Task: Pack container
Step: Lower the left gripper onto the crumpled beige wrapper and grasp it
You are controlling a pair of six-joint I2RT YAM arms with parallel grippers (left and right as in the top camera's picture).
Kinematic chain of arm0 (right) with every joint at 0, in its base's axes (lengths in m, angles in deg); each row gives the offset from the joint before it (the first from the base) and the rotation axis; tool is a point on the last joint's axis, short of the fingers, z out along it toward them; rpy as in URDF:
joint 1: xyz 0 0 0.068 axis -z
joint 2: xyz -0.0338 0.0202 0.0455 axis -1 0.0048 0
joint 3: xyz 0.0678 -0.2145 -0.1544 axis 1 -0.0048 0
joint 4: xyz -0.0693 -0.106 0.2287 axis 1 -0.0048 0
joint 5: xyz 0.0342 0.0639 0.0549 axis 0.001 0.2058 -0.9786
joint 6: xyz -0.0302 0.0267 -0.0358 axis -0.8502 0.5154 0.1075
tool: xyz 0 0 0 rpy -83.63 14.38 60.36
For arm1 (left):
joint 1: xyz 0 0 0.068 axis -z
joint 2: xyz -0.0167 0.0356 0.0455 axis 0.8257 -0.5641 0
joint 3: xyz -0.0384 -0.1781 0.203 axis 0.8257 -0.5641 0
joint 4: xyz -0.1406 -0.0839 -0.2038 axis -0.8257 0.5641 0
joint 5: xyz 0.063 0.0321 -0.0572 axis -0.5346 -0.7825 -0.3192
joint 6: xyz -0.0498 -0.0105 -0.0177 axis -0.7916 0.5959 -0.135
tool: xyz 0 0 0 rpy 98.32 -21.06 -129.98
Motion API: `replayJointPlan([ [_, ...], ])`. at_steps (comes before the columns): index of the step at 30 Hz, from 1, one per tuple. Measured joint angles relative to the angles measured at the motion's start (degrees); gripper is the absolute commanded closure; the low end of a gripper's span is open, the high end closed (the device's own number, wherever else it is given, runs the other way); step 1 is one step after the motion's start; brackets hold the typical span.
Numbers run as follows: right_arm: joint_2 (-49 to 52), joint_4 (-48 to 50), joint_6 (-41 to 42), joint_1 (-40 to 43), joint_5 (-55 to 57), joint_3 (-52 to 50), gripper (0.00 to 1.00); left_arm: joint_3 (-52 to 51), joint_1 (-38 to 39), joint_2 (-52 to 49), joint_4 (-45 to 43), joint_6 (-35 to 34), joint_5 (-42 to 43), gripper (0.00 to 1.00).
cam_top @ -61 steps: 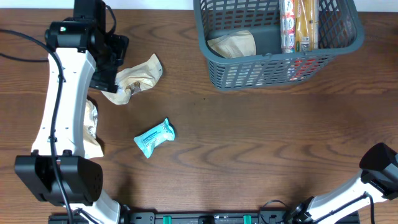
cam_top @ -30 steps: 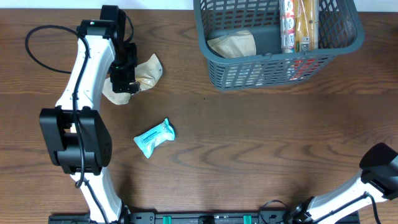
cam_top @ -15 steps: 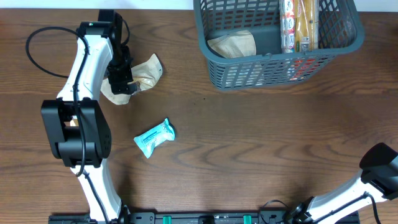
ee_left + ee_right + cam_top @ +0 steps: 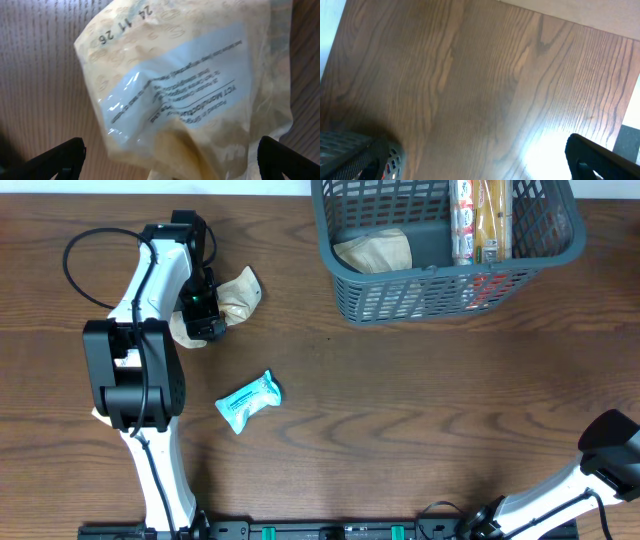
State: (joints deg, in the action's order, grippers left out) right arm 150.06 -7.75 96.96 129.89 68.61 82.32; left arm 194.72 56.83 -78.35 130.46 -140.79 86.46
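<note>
Brown wood is covering the table (image 4: pixel 420 410) all the way across. On the left side, the left gripper (image 4: pixel 205 315) is hanging right over a crinkly cream packet (image 4: pixel 238 292). Its fingers (image 4: pixel 62 155) are standing wide apart, one on each side of the packet, and they are not squeezing it. A little lower and to the right, a small teal packet (image 4: pixel 248 401) is lying on the wood by itself. Further right, at the far edge, the container (image 4: pixel 440 295) is sitting upright. Another cream packet (image 4: pixel 375 250) and some long packets (image 4: pixel 478 220) are lying inside it. Down at the right, the right gripper (image 4: pixel 477 155) is hanging over bare wood, with its fingers spread wide and nothing in them.
</note>
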Motion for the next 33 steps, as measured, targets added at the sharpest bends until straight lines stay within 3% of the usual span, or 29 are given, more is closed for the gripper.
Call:
replayJointPlan([
  [9, 0.00, -0.02, -0.81, 0.00, -0.02, 0.00, 0.01, 0.00, 0.00, -2.43, -0.33, 0.00, -0.63, 0.00],
  [11, 0.00, -0.02, -0.87, 0.00, -0.04, 0.00, 0.01, 0.00, 0.00, -2.86, -0.28, 0.00, -0.63, 0.05],
  [13, 0.00, -0.02, -0.96, 0.00, -0.04, 0.00, 0.01, 0.00, 0.00, -3.17, -0.24, -0.31, -0.59, 0.19],
  [14, 0.00, -0.02, -1.03, 0.00, -0.04, 0.00, 0.01, 0.00, 0.02, -3.26, -0.20, -0.44, -0.57, 0.32],
  [17, 0.00, -0.02, -1.05, 0.00, -0.07, 0.00, 0.01, 0.00, 0.00, -3.30, -0.04, -0.59, -0.63, 0.58],
  [20, 0.00, -0.02, -1.07, 0.00, -0.11, 0.00, 0.01, 0.02, 0.02, -3.28, -0.02, -0.48, -0.70, 0.94],
  [28, 0.00, -0.02, -1.07, 0.02, -0.70, -0.04, 0.01, 0.37, 0.02, -2.75, 4.48, 0.70, -0.74, 0.94],
  [33, 0.00, -0.02, -1.07, 0.00, -1.09, -0.04, 0.01, 0.37, 0.09, -2.75, 4.79, 7.93, -0.59, 0.94],
])
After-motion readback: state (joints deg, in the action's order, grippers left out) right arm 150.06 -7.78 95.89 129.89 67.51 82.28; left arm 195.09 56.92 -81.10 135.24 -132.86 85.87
